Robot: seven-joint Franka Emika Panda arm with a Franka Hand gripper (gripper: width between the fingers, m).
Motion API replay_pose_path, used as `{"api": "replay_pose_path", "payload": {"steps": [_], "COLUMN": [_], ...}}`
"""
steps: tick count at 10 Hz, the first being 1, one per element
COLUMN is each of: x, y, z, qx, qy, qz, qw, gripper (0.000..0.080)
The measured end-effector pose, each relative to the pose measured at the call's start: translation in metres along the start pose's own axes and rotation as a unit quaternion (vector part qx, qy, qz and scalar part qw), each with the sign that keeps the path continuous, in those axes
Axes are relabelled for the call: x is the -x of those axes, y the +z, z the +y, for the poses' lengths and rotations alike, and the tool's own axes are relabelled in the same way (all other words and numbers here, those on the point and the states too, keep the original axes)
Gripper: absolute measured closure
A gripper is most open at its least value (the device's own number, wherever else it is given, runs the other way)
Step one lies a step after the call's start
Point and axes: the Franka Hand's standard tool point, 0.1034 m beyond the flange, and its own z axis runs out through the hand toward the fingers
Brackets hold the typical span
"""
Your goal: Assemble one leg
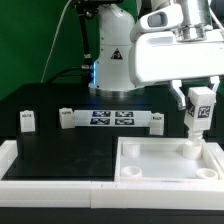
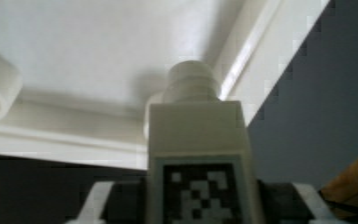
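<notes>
My gripper (image 1: 198, 97) is shut on a leg (image 1: 199, 112), a white stubby block with a black-and-white marker, and holds it upright. The leg hangs over the far right corner of the large white square panel (image 1: 150, 172), with its lower peg just above or at the panel. In the wrist view the leg (image 2: 197, 150) fills the middle between my gripper (image 2: 197, 206) fingers. Its round peg (image 2: 192, 76) points at the panel's inner corner (image 2: 105, 60). Three more legs stand on the black table (image 1: 27, 121), (image 1: 66, 118), (image 1: 157, 122).
The marker board (image 1: 110, 119) lies between the loose legs behind the panel. A white raised rail (image 1: 30, 168) runs along the front left of the table. The arm's white base (image 1: 113, 60) stands at the back, before a green backdrop.
</notes>
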Motion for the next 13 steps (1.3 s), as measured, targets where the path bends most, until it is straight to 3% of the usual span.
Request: {"api": "replay_pose_path", "payload": {"steps": [7,13], "x": [-0.035,-0.029], "y": [0.033,0.041], "z": [0.014,0.011], "qx": [-0.003,-0.004], "qy": [-0.034,-0.032], "qz": [0.009,0.008], "qw": [0.999,0.999], "gripper": [0.0509,0.0509]}}
